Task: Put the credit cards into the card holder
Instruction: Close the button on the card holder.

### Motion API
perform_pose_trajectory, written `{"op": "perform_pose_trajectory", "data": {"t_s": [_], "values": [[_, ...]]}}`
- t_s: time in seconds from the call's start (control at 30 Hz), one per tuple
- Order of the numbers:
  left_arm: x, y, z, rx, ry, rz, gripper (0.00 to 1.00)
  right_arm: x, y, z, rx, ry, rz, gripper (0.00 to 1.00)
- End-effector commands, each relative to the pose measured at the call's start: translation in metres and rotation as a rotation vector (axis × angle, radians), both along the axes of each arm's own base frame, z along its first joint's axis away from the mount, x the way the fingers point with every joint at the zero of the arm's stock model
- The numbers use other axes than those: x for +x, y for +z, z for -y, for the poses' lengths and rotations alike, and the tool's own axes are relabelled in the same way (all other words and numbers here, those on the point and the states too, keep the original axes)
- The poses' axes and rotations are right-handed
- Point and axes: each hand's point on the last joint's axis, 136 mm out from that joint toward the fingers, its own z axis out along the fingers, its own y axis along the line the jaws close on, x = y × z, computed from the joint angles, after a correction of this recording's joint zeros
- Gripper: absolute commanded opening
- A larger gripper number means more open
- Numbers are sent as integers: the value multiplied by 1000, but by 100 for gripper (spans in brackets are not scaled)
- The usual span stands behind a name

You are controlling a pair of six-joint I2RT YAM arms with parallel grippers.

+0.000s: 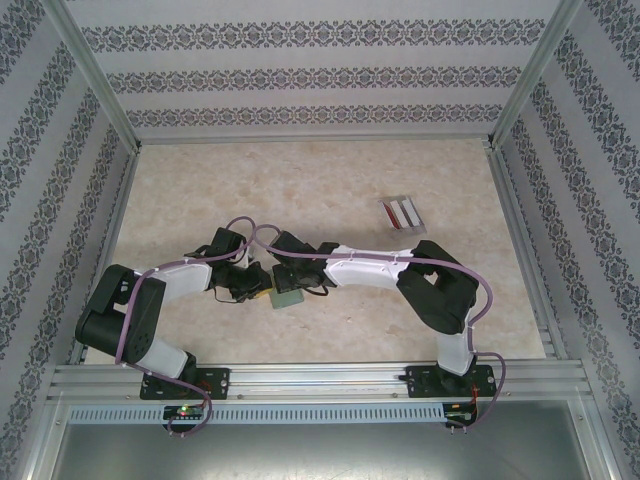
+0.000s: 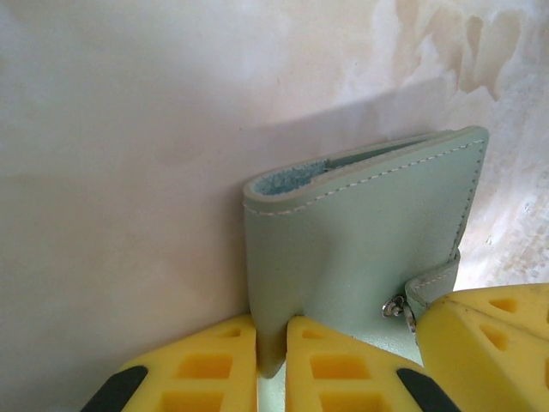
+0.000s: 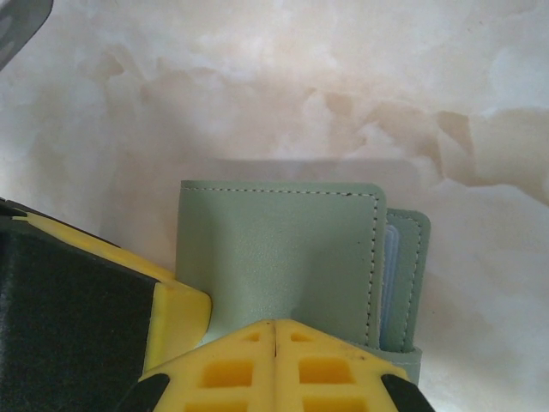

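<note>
The left gripper (image 2: 270, 343) pinches a flap of the green card holder (image 2: 369, 232) on the table (image 2: 129, 129); the right gripper (image 3: 274, 330) pinches it too.

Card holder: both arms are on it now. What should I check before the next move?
1. Left gripper clamped on the card holder edge: ok.
2. Right gripper shut at the tab side, leather puckering toward it: ok.
3. Holder open enough to take a card: not ok, it is folded with only a narrow gap.
4. Credit cards lying in the clear tray, nothing on them: ok.
5. A gripper free to fetch a card: not ok, both are occupied.
</note>
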Motion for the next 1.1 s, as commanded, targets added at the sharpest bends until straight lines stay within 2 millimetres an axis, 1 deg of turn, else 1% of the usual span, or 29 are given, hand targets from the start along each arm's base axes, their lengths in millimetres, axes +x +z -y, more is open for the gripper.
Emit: {"op": "perform_pose_trajectory", "data": {"t_s": [0.0, 0.17, 0.33, 0.47, 0.57, 0.7, 0.8, 0.97, 1.07], "values": [[-20, -29, -9, 85, -9, -75, 13, -8, -12, -4, 6, 19, -42, 2], [-20, -29, -7, 71, -3, -78, 13, -14, -22, 4, -55, 47, -1, 1], [-20, -29, -7, 71, 1, -80, 12, -16, -40, 15, -115, 82, 75, 1], [-20, -31, -7, 71, 0, -88, 12, -18, -43, 15, -118, 114, 114, 1], [-21, -32, -7, 71, 1, -93, 12, -25, -43, 16, -108, 146, 127, 0], [-21, -33, -8, 75, 6, -94, 12, -36, -49, 26, -99, 181, 119, 0], [-22, -36, -9, 83, 11, -105, 12, -45, -58, 32, -102, 221, 101, 0], [-22, -40, -8, 81, 21, -122, 12, -60, -82, 40, -100, 278, 67, 0], [-21, -41, -8, 79, 28, -127, 12, -65, -97, 52, -130, 282, 56, 0]]}}
